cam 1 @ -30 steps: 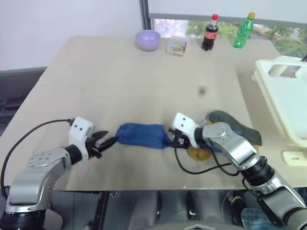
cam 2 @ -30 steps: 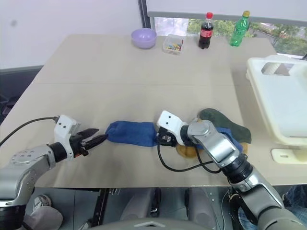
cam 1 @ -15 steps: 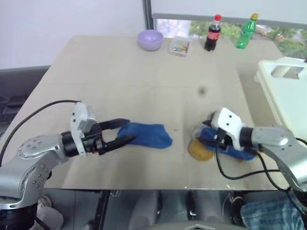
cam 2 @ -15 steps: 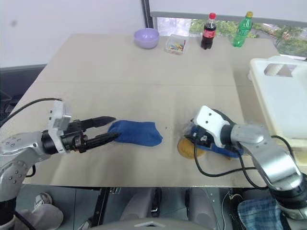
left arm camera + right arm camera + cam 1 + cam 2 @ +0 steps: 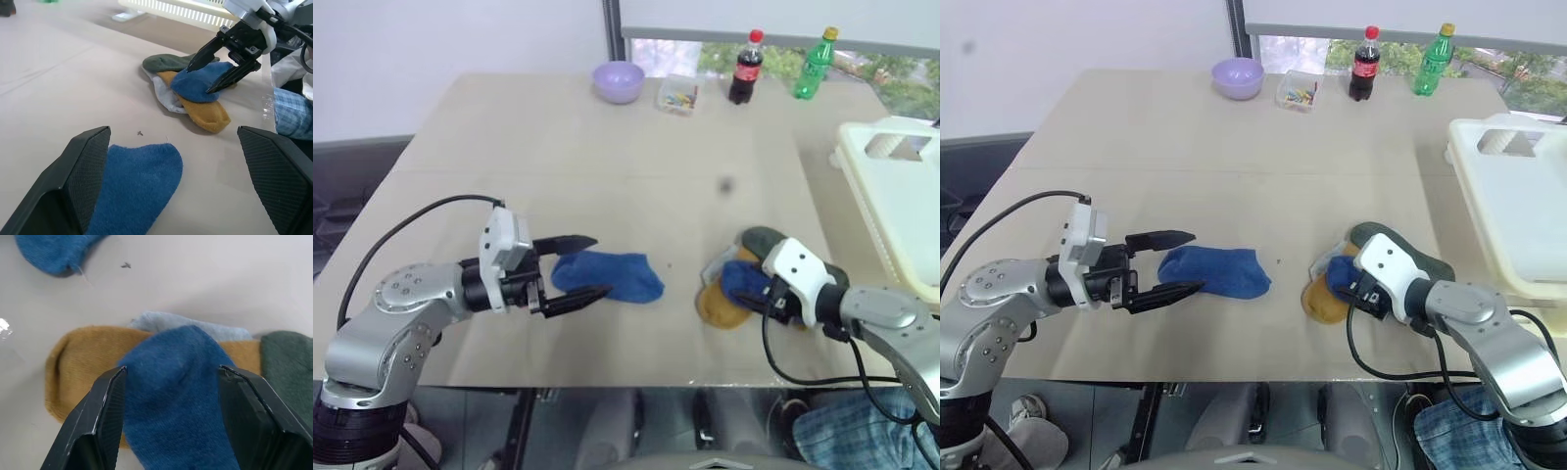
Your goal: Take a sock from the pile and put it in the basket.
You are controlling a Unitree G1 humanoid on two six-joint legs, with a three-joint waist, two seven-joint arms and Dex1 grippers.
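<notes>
A: Grippers?
B: My left gripper [image 5: 570, 267] is gaping wide around the near-left end of a lone blue sock [image 5: 608, 275], not gripping it. My right gripper [image 5: 168, 377] is straddling the pile's [image 5: 741, 286] top blue sock, fingers part-open.
A: Basket?
B: Sitting at the table's right edge [image 5: 901, 191].

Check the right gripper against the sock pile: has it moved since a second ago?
Yes. The right gripper has swung toward the robot's right, from the loose blue sock back to the pile, where its fingers now straddle the pile's blue sock.
</notes>
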